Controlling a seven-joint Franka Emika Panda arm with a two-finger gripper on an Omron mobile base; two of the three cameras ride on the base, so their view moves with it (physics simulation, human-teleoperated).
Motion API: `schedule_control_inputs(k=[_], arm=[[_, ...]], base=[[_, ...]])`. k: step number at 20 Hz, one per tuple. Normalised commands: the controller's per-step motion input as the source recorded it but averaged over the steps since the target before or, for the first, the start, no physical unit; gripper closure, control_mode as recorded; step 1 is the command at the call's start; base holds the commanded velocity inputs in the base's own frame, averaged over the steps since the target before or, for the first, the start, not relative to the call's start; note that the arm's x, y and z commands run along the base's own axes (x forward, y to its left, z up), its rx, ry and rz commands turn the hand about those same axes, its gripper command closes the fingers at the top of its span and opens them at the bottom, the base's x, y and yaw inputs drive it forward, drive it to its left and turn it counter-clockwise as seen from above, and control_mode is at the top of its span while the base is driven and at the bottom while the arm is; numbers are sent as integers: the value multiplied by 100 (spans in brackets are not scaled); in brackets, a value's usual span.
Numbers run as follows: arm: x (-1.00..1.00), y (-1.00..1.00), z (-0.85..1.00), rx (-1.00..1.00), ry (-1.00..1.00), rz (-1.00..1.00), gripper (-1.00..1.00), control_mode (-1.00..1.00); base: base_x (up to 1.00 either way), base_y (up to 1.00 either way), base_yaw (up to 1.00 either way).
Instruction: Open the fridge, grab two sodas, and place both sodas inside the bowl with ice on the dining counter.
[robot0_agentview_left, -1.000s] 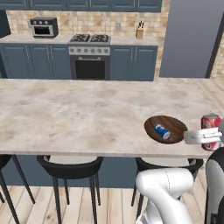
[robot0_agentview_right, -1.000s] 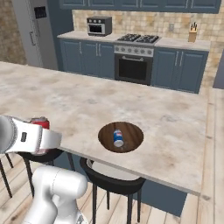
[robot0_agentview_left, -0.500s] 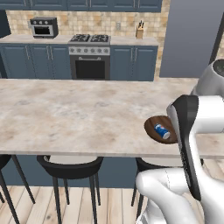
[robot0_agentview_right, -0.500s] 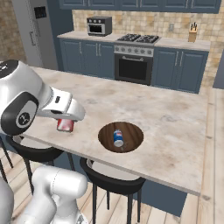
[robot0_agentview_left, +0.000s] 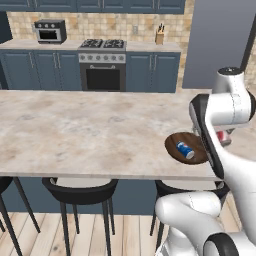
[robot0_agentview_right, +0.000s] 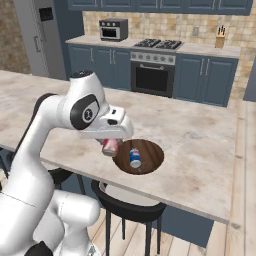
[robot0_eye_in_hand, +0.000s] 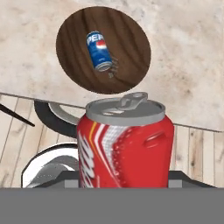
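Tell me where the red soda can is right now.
The red soda can is held in the tool, just beside the near rim of the brown bowl at the dining counter's front edge; the blue can already lies inside that bowl.

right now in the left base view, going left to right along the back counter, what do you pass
microwave → stove → knife block → plain grey panel

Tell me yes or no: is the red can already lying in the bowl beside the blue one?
No. The red can sits in the claw, beside the bowl, where the blue can lies alone.
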Motion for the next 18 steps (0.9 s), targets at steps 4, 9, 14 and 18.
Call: schedule_control_inputs(k=[4,9,14,18], arm=[[66,-10,-61,-1,10,2,100,-100],[61,-20,-40,0,10,7,100,-100],[46,-24,-42,2,5,13,100,-100],[45,-12,-31,1,7,11,100,-100]], base=[[0,0,0],[0,0,0],[0,0,0],[0,0,0]])
